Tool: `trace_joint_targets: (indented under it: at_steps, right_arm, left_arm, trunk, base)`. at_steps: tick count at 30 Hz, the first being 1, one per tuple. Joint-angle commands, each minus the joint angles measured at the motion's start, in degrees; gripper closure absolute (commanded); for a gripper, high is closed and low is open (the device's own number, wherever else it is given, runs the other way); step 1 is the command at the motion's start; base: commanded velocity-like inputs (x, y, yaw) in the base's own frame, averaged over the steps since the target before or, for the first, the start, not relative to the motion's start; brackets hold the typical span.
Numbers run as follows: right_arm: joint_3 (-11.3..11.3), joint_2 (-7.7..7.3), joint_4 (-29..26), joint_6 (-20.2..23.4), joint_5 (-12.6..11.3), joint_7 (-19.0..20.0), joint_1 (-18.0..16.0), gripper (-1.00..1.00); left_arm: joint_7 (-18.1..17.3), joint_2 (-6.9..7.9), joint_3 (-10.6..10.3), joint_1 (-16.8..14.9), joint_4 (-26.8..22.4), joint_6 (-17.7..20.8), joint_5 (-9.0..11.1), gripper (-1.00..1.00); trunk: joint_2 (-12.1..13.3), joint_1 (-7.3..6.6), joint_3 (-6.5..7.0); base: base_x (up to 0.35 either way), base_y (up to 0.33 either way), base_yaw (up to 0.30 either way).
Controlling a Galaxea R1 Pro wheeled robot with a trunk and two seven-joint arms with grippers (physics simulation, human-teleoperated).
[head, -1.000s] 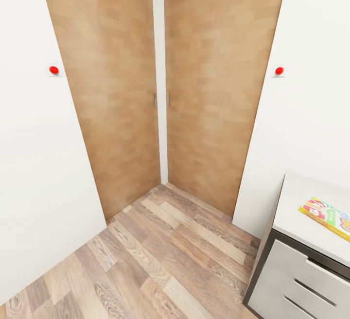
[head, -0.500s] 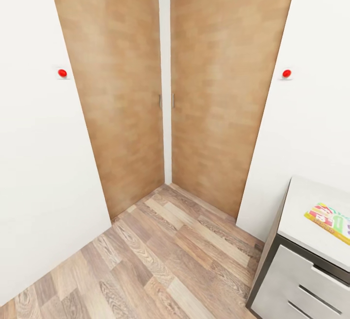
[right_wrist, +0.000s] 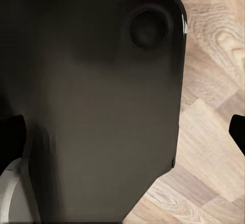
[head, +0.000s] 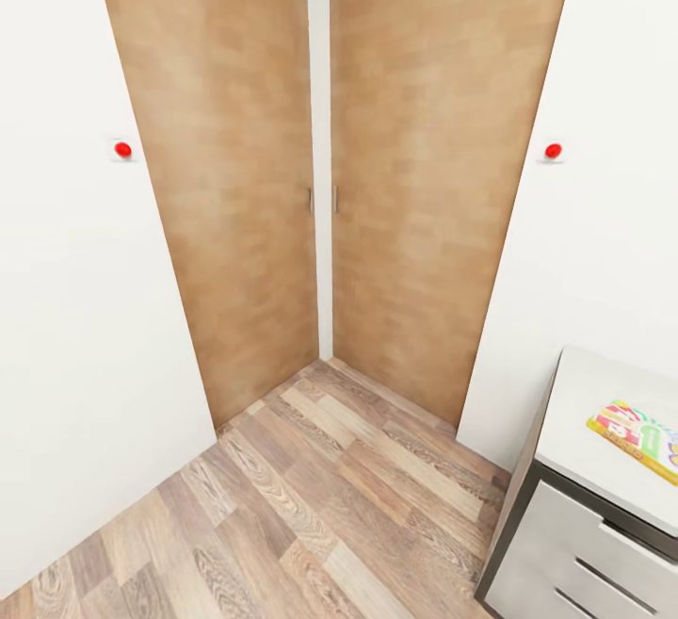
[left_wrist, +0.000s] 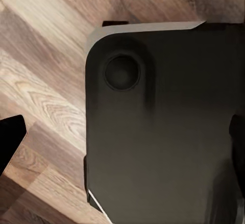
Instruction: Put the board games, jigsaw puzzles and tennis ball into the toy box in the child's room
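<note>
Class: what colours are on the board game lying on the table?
Yellow, green and pink-red board game; head view.

Camera: the head view has swung slightly left and tipped slightly up since a second ago.
Tabletop (head: pixel 603 412): sits nearer the right edge, less visible.
Board game (head: pixel 640 428): cropped more at that edge.
Doors (head: pixel 320 176): shifted right.

So two doors (head: pixel 320 176) meet in the corner at the centre of the head view, walls (head: pixel 66 317) on either side. Floor (head: pixel 311 506) runs across the bottom. The table (head: pixel 589 412) sits lower right against the right-hand wall, with a board game (head: pixel 640 428) on top.
</note>
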Motion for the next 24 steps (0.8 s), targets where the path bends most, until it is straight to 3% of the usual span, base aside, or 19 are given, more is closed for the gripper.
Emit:
trace_joint_targets:
  at_steps: [1,5,10,12,16,17,20,22,24]
  right_arm:
    - [-0.1,0.01,0.0,-0.2,-0.1,0.0,0.0,-1.00]
    - [-0.2,0.23,0.0,-0.2,-0.1,-0.1,0.0,-1.00]
    - [-0.5,3.04,-7.8,-1.6,-0.5,-1.9,-0.2,-1.00]
    - [-0.6,4.03,-13.1,1.8,-1.4,-6.0,-1.2,-1.00]
    - [-0.7,7.25,-16.2,11.5,-5.5,-11.6,-9.0,-1.00]
    - [-0.6,7.83,-16.4,13.1,-6.0,-12.1,-10.9,-1.00]
    - [-0.7,8.56,-17.9,15.3,-7.0,-12.9,-16.6,-1.00]
    - [-0.9,8.66,-18.5,15.3,-7.5,-13.1,-18.2,-1.00]
    - [-0.9,8.77,-19.2,15.3,-8.3,-13.2,-19.1,-1.00]
  left_arm:
    - [0.3,0.02,0.0,0.0,-1.1,-0.4,0.0,-1.00]
    - [1.7,0.01,0.1,-0.1,-4.9,-0.5,-0.1,-1.00]
    - [8.9,-0.10,0.1,-3.0,-9.3,0.1,-0.2,-1.00]
    - [10.6,0.02,0.1,-8.3,-9.8,0.6,0.0,-1.00]
    - [11.5,1.10,0.8,-17.1,-9.9,2.9,0.3,-1.00]
    - [11.6,1.32,1.2,-19.0,-9.9,4.3,0.3,-1.00]
    - [11.5,1.69,2.9,-27.3,-10.0,14.7,0.8,-1.00]
    - [11.1,1.77,3.9,-31.8,-10.1,22.1,1.4,-1.00]
    - [10.8,1.80,5.1,-34.1,-10.4,26.2,2.0,-1.00]
  trunk:
    - [0.4,-0.23,0.14]
    - [2.0,-1.10,0.85]
    - [4.0,-2.20,1.75]
    - [4.8,-2.64,2.11]
    - [6.4,-3.52,2.83]
    - [6.8,-3.74,3.01]
    - [8.0,-4.40,3.55]
    - [8.8,-4.84,3.91]
    - [9.6,-5.28,4.26]
  base:
    - [0.000,0.000,0.000]
    - [0.000,0.000,0.000]
    - [0.000,0.000,0.000]
    - [0.000,0.000,0.000]
    - [0.000,0.000,0.000]
    - [0.000,0.000,0.000]
    - [0.000,0.000,0.000]
    - [0.000,0.000,0.000]
    - [0.000,0.000,0.000]
